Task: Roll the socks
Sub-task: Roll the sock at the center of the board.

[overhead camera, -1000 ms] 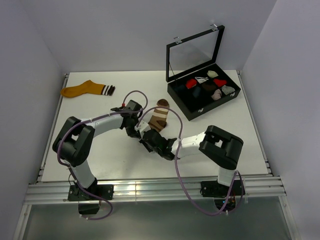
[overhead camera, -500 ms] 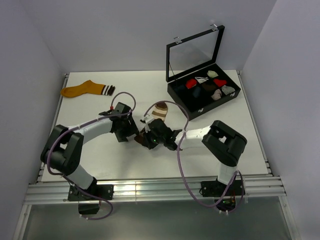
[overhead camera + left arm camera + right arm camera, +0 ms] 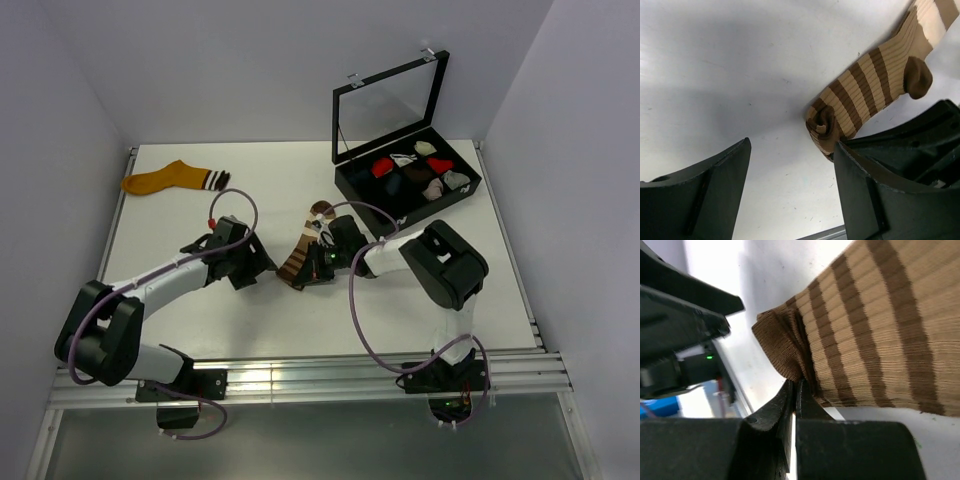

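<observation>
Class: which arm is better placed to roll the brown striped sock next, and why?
Right. The right gripper is shut on the brown striped sock at its curled end; the left gripper stands open beside it, touching nothing.

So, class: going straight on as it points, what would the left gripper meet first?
Probably the brown sock, its rolled end just ahead of the left gripper; depth is unclear.

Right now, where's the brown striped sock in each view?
Top external: brown striped sock lies near the centre of the frame, angled.
Left wrist: the sock runs diagonally through the upper right.
Right wrist: it fills the upper right.
Shared landmark: its bunched brown end.
</observation>
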Robot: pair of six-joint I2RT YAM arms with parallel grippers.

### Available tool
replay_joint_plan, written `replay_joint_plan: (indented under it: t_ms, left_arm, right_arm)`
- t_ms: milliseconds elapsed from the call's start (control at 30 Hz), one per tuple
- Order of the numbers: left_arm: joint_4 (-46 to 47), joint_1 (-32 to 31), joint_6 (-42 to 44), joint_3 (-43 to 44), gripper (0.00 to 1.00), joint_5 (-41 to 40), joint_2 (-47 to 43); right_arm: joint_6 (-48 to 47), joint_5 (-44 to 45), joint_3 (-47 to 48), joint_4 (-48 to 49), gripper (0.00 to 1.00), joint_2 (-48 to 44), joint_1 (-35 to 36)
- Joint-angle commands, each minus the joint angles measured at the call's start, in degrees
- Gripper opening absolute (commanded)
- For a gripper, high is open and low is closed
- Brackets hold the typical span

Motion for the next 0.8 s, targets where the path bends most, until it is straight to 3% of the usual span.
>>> replay_joint_plan:
  t_ms: [0,767]
  left_arm:
    - [5.2,-1.2,-1.1,0.0,0.72,2.6,1.5]
    - [4.4,-3.5,0.6,5.4,0.56,2.3,13.4]
  right_arm:
    - [5.7,-4.8,0.1,1.9,0.00,2.6,-1.8]
    - [4.1,-2.6,3.2,-4.6,0.00,5.2,-4.1]
